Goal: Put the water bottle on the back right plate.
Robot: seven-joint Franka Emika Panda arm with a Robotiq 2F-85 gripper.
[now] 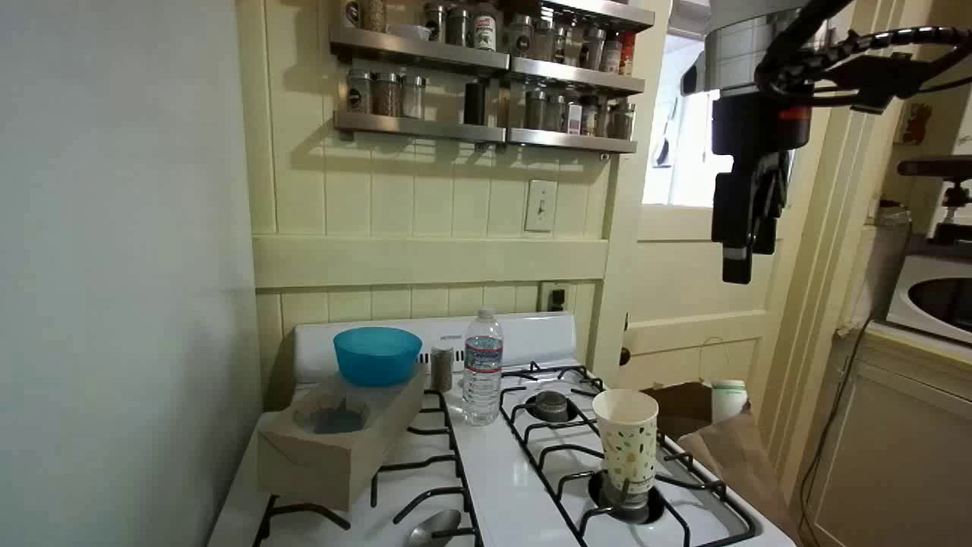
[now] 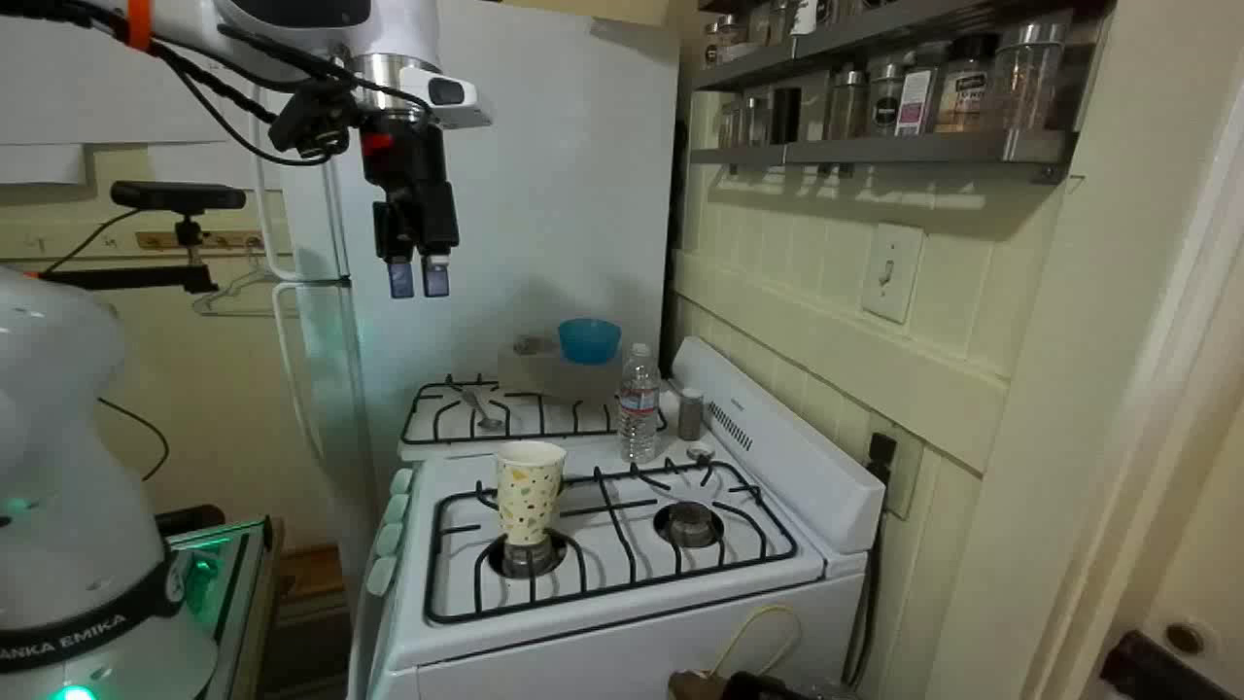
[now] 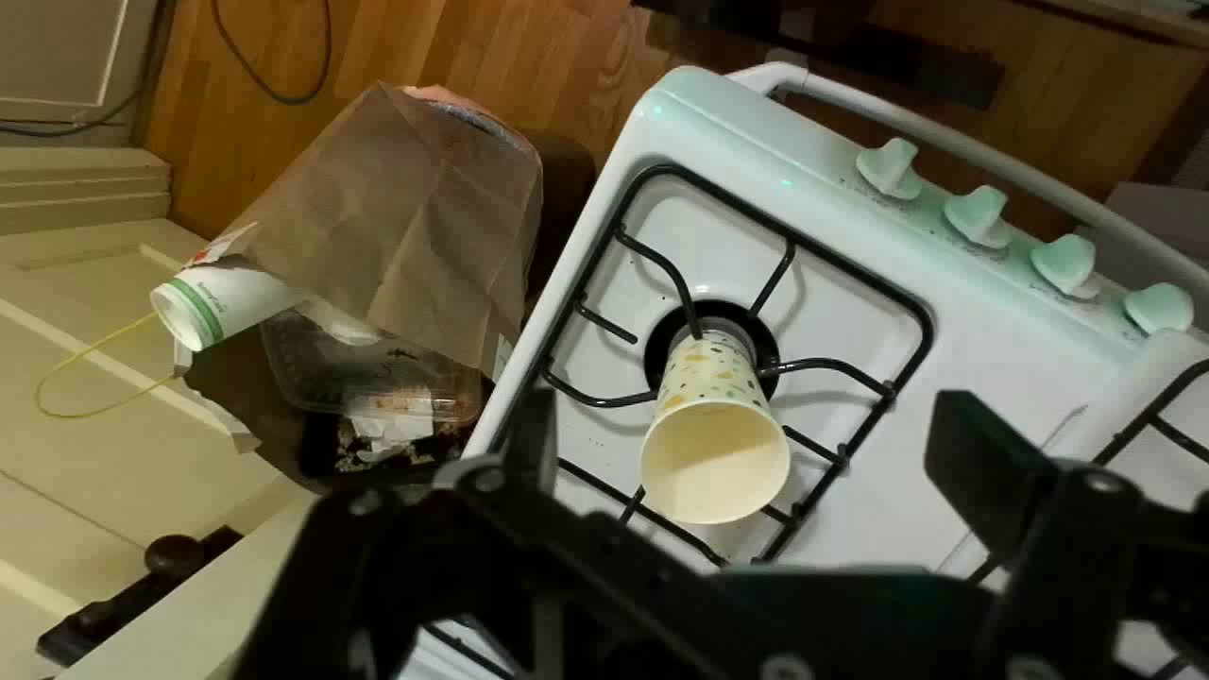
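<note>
The clear plastic water bottle stands upright on the white strip between the two grates, toward the back of the stove; it shows in both exterior views (image 1: 483,380) (image 2: 639,403) and is out of the wrist view. The back right plate is the black burner in both exterior views (image 1: 552,406) (image 2: 689,525), with nothing standing on it, close to the bottle. My gripper (image 1: 748,262) (image 2: 419,280) hangs high above the stove, pointing down, well apart from the bottle. In the wrist view its fingers (image 3: 754,444) are wide apart with nothing held between them.
A cream patterned cup (image 1: 627,448) (image 2: 530,491) (image 3: 713,378) stands on the front right burner. A blue bowl (image 1: 377,355) sits on a cardboard box (image 1: 326,463) at left. A spice jar (image 1: 442,368) stands beside the bottle. Spice shelves (image 1: 421,125) hang above. A paper bag (image 3: 397,217) stands beside the stove.
</note>
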